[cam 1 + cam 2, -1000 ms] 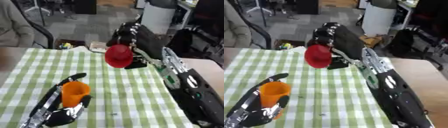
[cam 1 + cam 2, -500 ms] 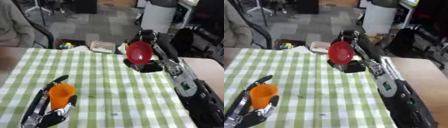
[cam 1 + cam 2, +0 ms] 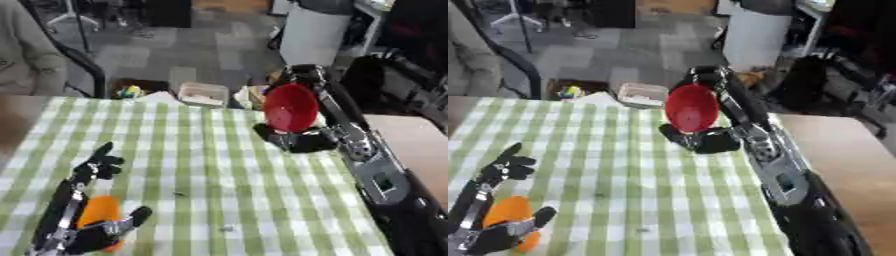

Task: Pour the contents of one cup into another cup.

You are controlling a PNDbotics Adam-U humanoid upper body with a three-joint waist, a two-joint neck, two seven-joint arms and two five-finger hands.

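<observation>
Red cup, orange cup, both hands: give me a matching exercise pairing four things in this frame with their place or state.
Things:
1. red cup
2. orange cup
3. left hand
4. tablecloth

Places or states:
A. green and white checks, covering the table
B. tilted on its side, mouth facing the camera, held at the table's far right
C. low at the near left corner, between fingers and thumb
D. black, with its fingers spread open beside the orange cup

Pairs: 1-B, 2-C, 3-D, 4-A. The right hand holds the red cup.
</observation>
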